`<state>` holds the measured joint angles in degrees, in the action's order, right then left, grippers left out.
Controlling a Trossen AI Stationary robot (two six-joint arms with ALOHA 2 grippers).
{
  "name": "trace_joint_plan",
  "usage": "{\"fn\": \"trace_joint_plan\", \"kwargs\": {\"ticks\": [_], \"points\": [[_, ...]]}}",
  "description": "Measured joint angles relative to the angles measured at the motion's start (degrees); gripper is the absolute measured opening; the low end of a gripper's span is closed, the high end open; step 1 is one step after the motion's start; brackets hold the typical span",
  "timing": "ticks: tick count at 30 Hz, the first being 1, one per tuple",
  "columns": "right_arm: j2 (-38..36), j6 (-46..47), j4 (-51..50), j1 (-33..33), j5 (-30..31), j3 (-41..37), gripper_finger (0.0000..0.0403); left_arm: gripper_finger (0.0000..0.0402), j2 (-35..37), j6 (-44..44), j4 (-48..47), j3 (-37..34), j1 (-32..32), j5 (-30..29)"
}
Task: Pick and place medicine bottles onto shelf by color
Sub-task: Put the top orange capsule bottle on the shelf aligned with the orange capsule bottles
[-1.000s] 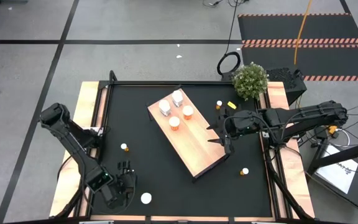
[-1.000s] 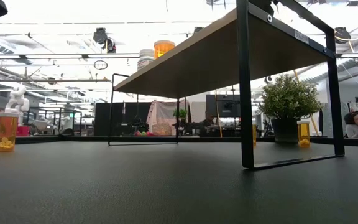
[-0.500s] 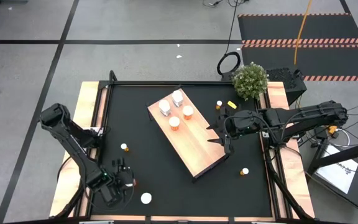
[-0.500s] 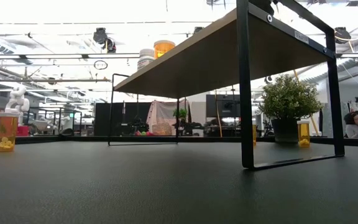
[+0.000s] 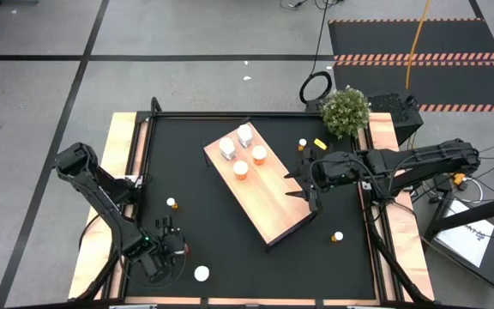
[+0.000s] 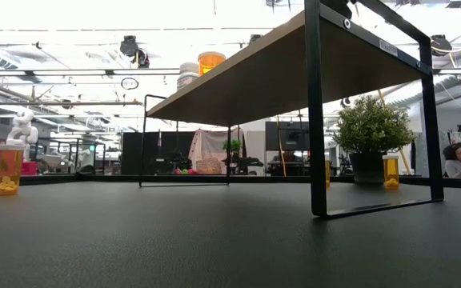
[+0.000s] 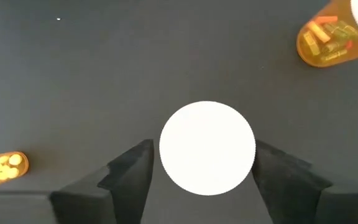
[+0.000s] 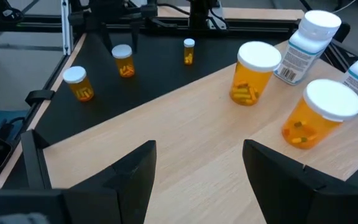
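round white cap [image 7: 207, 148] sits between parted left jaws; right jaws open, empty.

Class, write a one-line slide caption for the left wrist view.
Left claw open above a white bottle cap, fingers either side, on the black tabletop.

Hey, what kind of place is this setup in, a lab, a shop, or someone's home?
Most likely a robotics lab or workshop. The black table stands on a grey floor marked with tape lines, striped hazard mats lie beyond it, and the low view shows an open industrial ceiling with more equipment behind.
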<state>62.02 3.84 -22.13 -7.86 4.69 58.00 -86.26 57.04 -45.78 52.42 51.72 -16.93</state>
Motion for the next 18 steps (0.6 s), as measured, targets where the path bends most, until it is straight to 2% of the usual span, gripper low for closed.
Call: {"fn": "trace_joint_plan", "kwargs": {"ticks": [8,14,18], "points": [[0.02,-0.64,4.53,0.00,0.00,-2.07,0.0235,0.0207,0.00,-0.58,-0.05,0.06,0.00,-0.26],[0.07,-2.93,14.12,0.02,0.07,-5.03,0.0235,0.0226,0.04,-2.66,-0.37,2.05,-1.35,-0.51],[0.02,-3.44,19.62,0.02,1.84,-5.27,0.0235,0.0228,0.09,-8.05,-1.16,4.65,-3.44,-0.61]]}}
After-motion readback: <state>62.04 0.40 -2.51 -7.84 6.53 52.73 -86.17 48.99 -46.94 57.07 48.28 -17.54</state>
